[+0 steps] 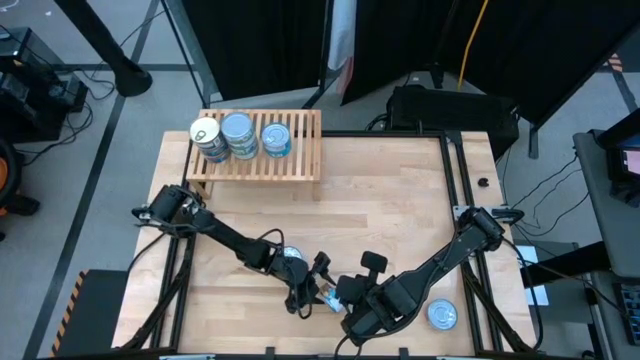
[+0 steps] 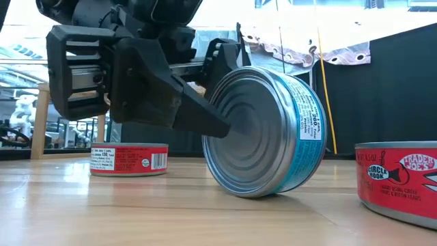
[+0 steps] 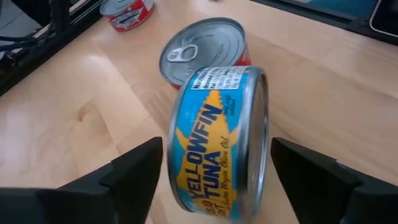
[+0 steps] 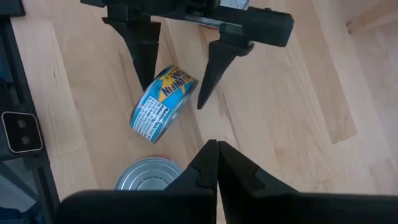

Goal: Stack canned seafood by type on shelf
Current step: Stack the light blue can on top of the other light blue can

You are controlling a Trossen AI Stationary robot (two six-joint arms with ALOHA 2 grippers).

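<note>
A blue-labelled tuna can (image 3: 217,143) stands on its curved side on the table (image 1: 400,200), near the front edge. My left gripper (image 3: 217,146) is open, one finger beside each flat end (image 4: 175,96); the left wrist view shows a narrow gap on both sides. A red-sided can with a pull tab (image 3: 202,53) lies flat just behind it. My right gripper (image 4: 216,149) hovers shut above the table close by. At the far left, the slatted shelf (image 1: 300,160) carries three groups of cans (image 1: 238,135).
A red-labelled can (image 2: 128,159) sits flat farther off, and another (image 2: 399,181) lies close to the low camera. One silver-topped can (image 1: 442,316) rests by the right arm near the front right corner. Black frame rails (image 1: 455,180) line the table's sides.
</note>
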